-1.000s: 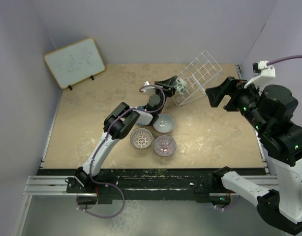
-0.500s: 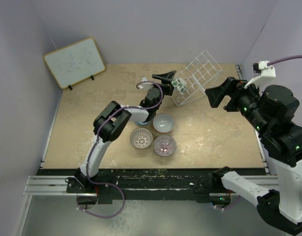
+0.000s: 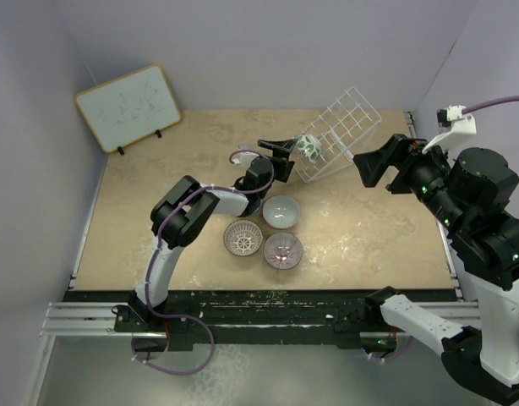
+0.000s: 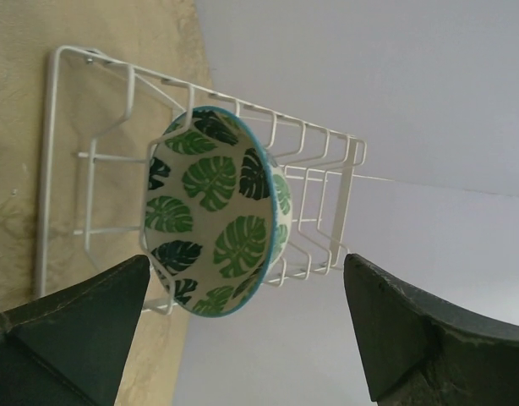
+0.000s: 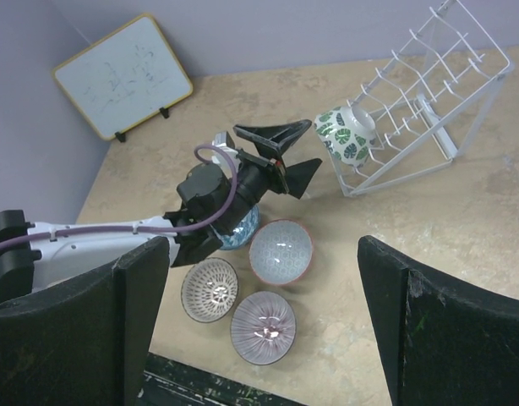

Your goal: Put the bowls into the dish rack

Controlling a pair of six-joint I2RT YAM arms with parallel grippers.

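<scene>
Left claw (image 5: pixel 314 144) is spread wide and isn't holding anything. It hangs just in front of the green-and-white bowl (image 4: pixel 213 211), with a clear gap between the fingers and the bowl in the left wrist view.

That bowl is in the dish rack (image 3: pixel 344 127), standing on its edge between the wires at the rack's lower left end. Its leaf-patterned inside faces the left claw. The rack itself sits slanted at the back right of the counter (image 3: pixel 369 237).

The other four bowls are on the counter, bunched together near the middle and well apart from the rack:
- The pale grey-white bowl (image 3: pixel 281 211) is upright and is the closest of the three to the rack.
- The brown-white lattice bowl (image 3: pixel 243 238) sits just beside it on the near left.
- The pinkish-purple bowl (image 3: pixel 282 250) is just in front of the grey one, and the three are nearly touching.
- The blue bowl (image 5: pixel 245 230) is mostly hidden under the left arm. I only get a sliver of it, so I think it's upright but can't say for sure.

Right claw (image 3: pixel 374 173) is up in the air off the rack's right side. Its fingers are wide apart with nothing between them.

There's also a wood-framed whiteboard (image 3: pixel 128 106) propped in the back left corner.
</scene>
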